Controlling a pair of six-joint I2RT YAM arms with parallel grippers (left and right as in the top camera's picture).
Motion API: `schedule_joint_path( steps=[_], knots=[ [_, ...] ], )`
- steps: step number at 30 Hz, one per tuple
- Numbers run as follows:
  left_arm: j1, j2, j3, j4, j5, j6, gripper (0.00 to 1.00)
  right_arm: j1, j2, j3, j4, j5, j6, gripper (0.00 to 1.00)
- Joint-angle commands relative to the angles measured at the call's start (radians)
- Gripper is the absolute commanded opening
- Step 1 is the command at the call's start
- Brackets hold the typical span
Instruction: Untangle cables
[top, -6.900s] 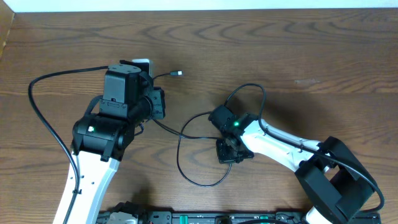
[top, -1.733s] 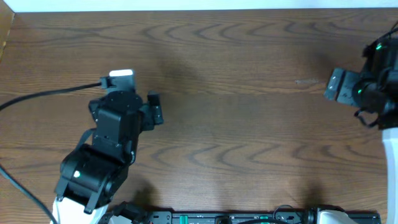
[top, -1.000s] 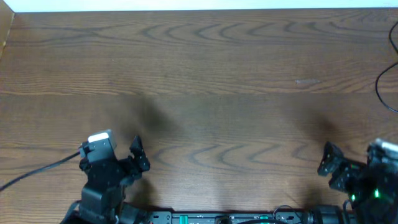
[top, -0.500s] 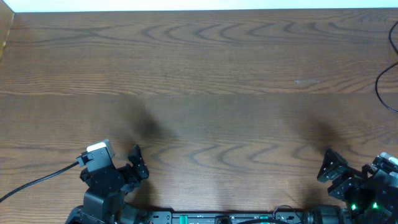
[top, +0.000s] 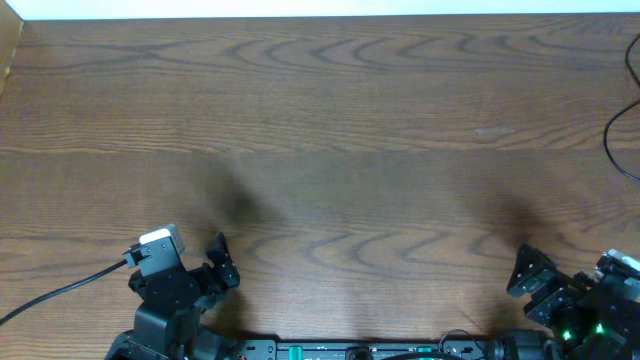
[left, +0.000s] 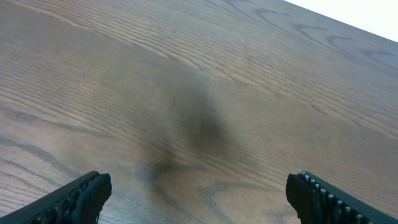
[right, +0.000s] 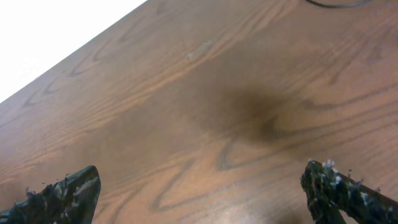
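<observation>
The left gripper (left: 199, 188) and right gripper (right: 200, 177) gape wide and empty, and only a loop of black cable (top: 608, 140) shows, cut off at the right.

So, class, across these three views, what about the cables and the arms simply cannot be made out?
Thin black cable: overhead shows two curves; the right edge cuts off the rest, so plugs and tangles are unseen.
White cable: in no view.
Black left robot arm and black right robot arm: overhead's bottom edge cuts off their bases.
Wrist views: of the arms, only the jaws' tips show, at bottom corners.
</observation>
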Motion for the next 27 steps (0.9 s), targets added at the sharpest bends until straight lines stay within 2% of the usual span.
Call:
schedule_joint_path(
  steps=[1, 7, 20, 27],
  knots=[
    [0.003, -0.005, -0.002, -0.003, -0.004, -0.011, 0.95, 0.007, -0.003, -0.008, -0.033, -0.005, 0.013, 0.99],
    [0.003, -0.005, -0.002, -0.003, -0.004, -0.012, 0.95, 0.007, -0.003, -0.008, -0.13, -0.005, 0.013, 0.99],
    [0.006, -0.014, -0.009, -0.002, -0.024, 0.011, 0.95, 0.007, -0.003, -0.008, -0.135, -0.005, 0.013, 0.99],
    [0.143, -0.116, -0.136, 0.072, -0.029, 0.002, 0.95, 0.007, -0.003, -0.008, -0.135, -0.005, 0.013, 0.99]
  ],
)
